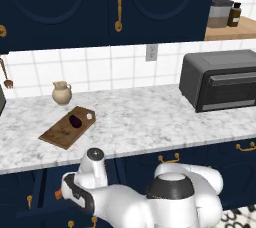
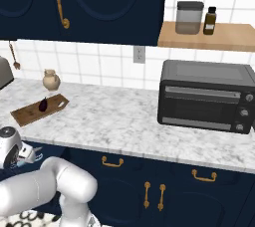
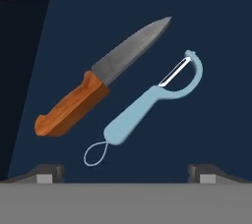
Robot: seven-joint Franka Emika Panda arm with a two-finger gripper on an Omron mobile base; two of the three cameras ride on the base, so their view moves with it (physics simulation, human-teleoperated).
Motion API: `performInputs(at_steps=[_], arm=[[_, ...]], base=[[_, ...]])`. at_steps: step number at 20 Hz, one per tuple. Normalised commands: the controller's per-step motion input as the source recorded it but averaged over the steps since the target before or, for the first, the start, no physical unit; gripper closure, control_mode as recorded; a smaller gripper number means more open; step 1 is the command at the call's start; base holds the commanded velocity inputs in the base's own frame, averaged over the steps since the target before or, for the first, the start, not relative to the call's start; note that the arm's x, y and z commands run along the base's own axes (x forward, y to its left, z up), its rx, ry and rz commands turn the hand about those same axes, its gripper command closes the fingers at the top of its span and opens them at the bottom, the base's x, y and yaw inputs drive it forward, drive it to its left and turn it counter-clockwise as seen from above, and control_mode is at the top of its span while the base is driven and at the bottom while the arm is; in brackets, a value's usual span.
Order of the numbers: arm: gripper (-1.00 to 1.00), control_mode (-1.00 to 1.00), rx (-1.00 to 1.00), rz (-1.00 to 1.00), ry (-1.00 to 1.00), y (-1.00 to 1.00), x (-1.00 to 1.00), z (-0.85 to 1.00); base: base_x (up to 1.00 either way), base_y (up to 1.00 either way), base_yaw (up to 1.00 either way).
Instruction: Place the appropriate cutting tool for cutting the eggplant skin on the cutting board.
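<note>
Jaws (image 3: 126,173): spread wide, holding nothing; two dark tips low in the hand view, one at each lower corner, peeler lying between and beyond them.
Arm pose: folded low in front of the base, hand (image 1: 75,192) below the tabletop edge at cabinet-front height, pointed down into a dark blue space, likely an open drawer.
Peeler (image 3: 147,107): light-blue slim handle, pale looped head with thin blade, cord loop at the handle end; lying flat on the dark blue drawer floor (image 3: 206,134), straight ahead of the jaws and just right of their midline.
Peeler long axis: diagonal, cord loop nearest the jaws at lower left, head farthest at upper right; set askew to the line between the tips, so a wrist turn probably needed before closing across the handle.
Knife (image 3: 98,88): orange handle, grey blade, lying parallel to the peeler on its left, close beside but apart; wrong tool for skin, a risk of being caught if the descent drifts left.
Tabletop (image 1: 150,122): marbled grey, above and beyond the hand.
Cutting board (image 1: 67,128): brown wood, on the tabletop toward the left, bare of any tool.
Eggplant (image 1: 75,120): small dark lump resting on the board's far half.
Jug (image 1: 62,92): cream, behind the board by the tiled wall.
Toaster oven (image 1: 220,79): dark, far right on the tabletop.
Stage: judged pre-grasp, peeler not yet touched.
</note>
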Motion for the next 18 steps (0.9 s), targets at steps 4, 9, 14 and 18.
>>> performInputs(at_steps=[4,9,14,18], arm=[[-1.00,-1.00,0.00,0.00,0.00,0.14,0.09,-0.08],[-1.00,-1.00,0.00,0.00,0.00,0.11,0.13,-0.16],[-1.00,-1.00,0.00,0.00,0.01,0.01,0.16,-0.23],[-1.00,-1.00,0.00,0.00,0.02,0.00,0.18,-0.26]], base=[[0.00,0.00,0.00],[0.00,0.00,0.00],[0.00,0.00,0.00],[0.00,0.00,0.00]])
